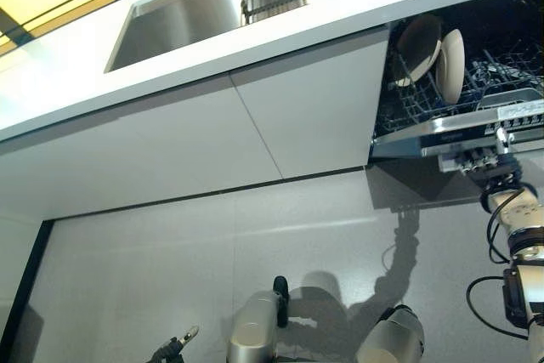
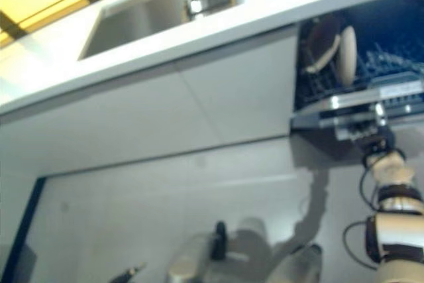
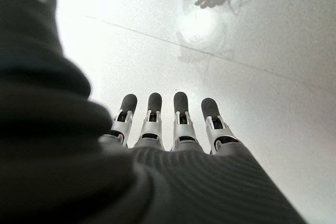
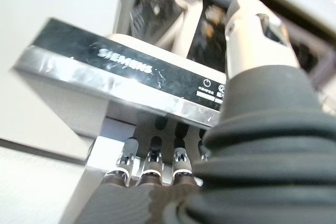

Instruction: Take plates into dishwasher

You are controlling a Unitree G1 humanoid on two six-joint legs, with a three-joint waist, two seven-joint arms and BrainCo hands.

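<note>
the dishwasher door [image 1: 463,129] is being met from below by the right hand [image 1: 480,159], its straight fingers [image 4: 152,153] laid flat under the door's front edge, probably so the door can be lifted shut. nothing is being gripped; the thumb is standing clear above the edge. two plates [image 1: 438,57] are being kept upright on edge in the rack [image 1: 501,82] behind the door, so loading is judged done. the left hand [image 3: 173,124] is being held low over the floor [image 1: 212,261], fingers relaxed and apart, empty.
</note>
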